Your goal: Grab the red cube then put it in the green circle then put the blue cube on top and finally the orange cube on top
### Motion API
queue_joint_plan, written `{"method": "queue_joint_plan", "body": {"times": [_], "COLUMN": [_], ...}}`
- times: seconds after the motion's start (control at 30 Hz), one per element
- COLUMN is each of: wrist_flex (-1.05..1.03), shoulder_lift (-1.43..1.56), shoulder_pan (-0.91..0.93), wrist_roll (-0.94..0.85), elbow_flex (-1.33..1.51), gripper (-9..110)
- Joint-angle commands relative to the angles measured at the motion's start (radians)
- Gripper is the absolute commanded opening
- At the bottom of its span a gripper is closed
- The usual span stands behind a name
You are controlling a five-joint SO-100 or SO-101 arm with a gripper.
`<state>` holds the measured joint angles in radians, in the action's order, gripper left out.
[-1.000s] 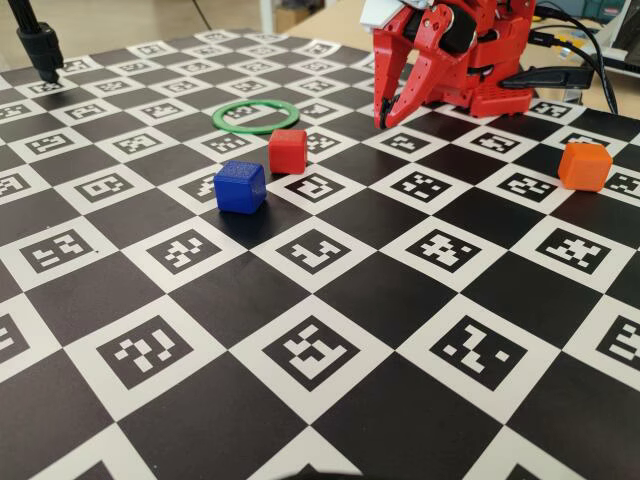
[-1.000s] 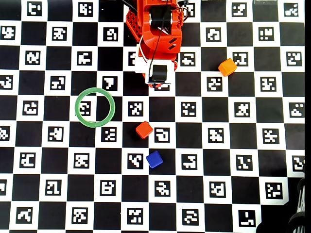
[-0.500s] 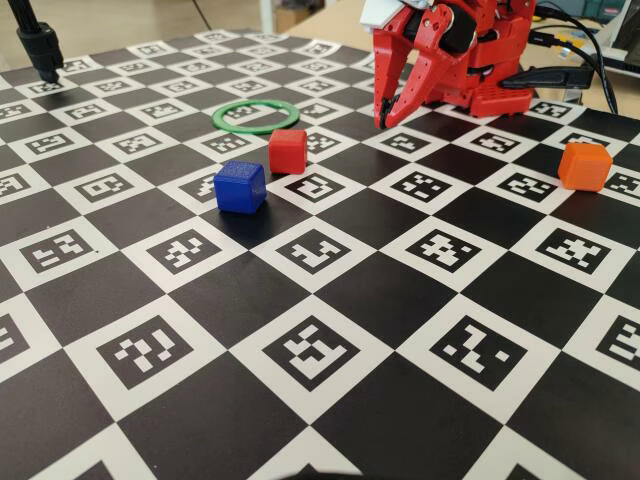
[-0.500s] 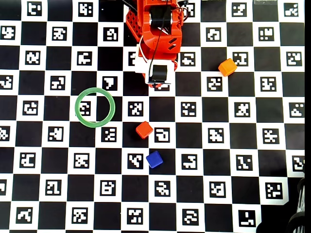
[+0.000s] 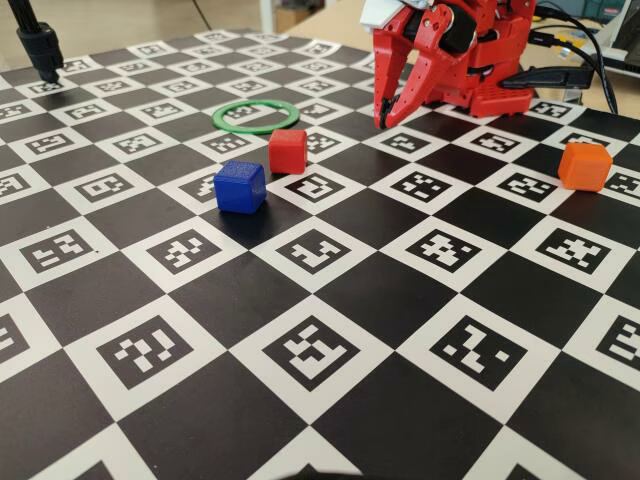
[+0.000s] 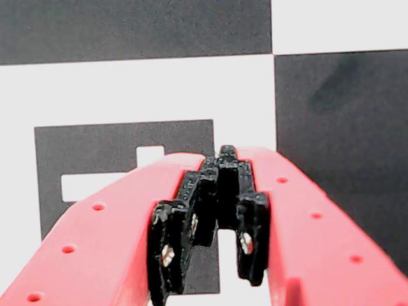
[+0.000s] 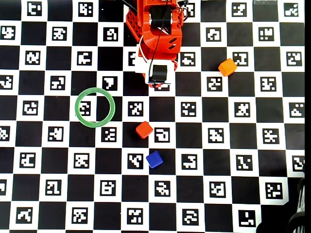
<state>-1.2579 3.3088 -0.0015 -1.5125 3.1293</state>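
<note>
Overhead view, left to right: thin flat green ring on the checkered marker board, nothing inside it. Small matte red cube just right of the ring; deep-blue cube near, below it. Red arm's gripper hovers over the board, fingers nearly together, holding nothing. Bright orange cube well apart, right.

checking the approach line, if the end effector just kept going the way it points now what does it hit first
Probably the checkered mat: the closed end effector points steeply down at it, and the wrist view shows only mat ahead. The red cube sits off that line.
</note>
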Motion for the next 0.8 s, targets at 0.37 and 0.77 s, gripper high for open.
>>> {"method": "queue_joint_plan", "body": {"times": [0.37, 0.77], "wrist_flex": [-0.103, -0.049], "shoulder_lift": [0.051, -0.081], "shoulder_pan": [-0.078, -0.075], "wrist_roll": [-0.005, 0.230], "elbow_flex": [0.051, -0.107], "gripper": [-5, -5]}}
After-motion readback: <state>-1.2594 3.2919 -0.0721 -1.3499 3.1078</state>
